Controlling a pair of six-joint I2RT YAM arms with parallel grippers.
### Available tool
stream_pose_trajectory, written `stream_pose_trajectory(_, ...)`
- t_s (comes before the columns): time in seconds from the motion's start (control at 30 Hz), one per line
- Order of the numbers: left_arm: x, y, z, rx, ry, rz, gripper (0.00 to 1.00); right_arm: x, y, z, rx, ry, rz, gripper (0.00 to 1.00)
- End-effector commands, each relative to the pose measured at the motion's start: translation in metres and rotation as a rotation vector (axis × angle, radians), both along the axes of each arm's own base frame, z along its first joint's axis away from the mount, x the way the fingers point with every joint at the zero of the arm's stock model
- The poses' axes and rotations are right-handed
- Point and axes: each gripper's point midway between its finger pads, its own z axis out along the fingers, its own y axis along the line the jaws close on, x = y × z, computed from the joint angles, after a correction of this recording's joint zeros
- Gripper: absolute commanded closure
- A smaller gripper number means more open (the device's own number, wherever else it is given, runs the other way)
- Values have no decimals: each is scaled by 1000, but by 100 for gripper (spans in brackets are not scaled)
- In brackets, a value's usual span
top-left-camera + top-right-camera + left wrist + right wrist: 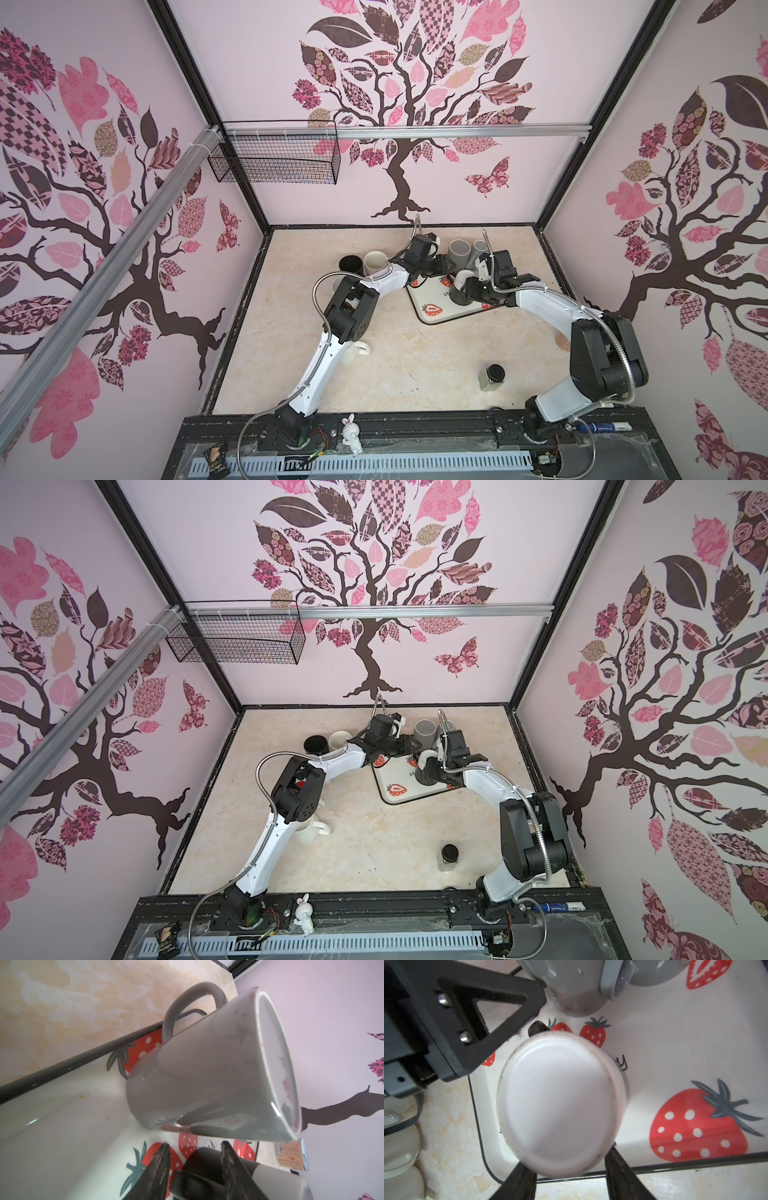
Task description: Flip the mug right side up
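- Mug point(460, 287) with a dark grey wall and a white base stands upside down, base uppermost, on a white tray point(432, 321) printed with red strawberries. The tray lies at the back of the marble-patterned table point(395, 374), right of the middle in both top views.
- From the right wrist, the mug's round white base point(560, 1103) fills the middle of the picture, with the tray's black-edged rim just beside it.
- Right gripper point(569, 1159) reaches in from the right and grasps the mug. Its two black fingers point(618, 1172) lie against opposite sides of the wall, and their tips are hidden under the base.
- Left gripper point(194, 1146) hangs over the tray's back edge, just beside the mug, released. Its fingers stand apart and clamp nothing; whether they touch the mug cannot be told.
- Two lighter grey mugs point(459, 249) stand upside down just behind, at the tray's back edge.
- Well apart, a small jar with a black lid point(492, 376) stands near the front right, and a cream mug point(357, 351) sits partly under the left arm.
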Motion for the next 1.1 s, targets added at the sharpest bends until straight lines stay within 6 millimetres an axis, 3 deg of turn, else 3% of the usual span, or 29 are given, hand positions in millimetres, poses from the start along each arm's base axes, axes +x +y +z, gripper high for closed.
stream_pose_trajectory(0.0, -7, -4, 6, -23, -9, -41, 58, 13, -6, 12, -32, -40, -4, 47)
stream_pose_trajectory(0.17, -26, 7, -7, -22, 42, -41, 59, 14, -12, 15, -41, -49, -14, 47)
stream_pose_trajectory(0.47, -68, 21, -4, -41, 73, -88, 61, 13, -29, 19, -56, -56, -35, 44)
stream_pose_trajectory(0.67, -101, 22, 1, -46, 52, -125, 62, 16, -27, 23, -46, -67, -19, 43)
stream_pose_trajectory(0.8, -98, 27, 7, -43, 35, -102, 62, 17, -32, 30, -66, -68, -47, 39)
stream_pose_trajectory(0.93, -81, 34, 12, -41, 46, -68, 68, 18, -34, 31, -76, -76, -51, 36)
stream_pose_trajectory(1.07, -61, 52, 3, -57, 94, 5, 75, 21, -27, 27, -47, -60, -28, 42)
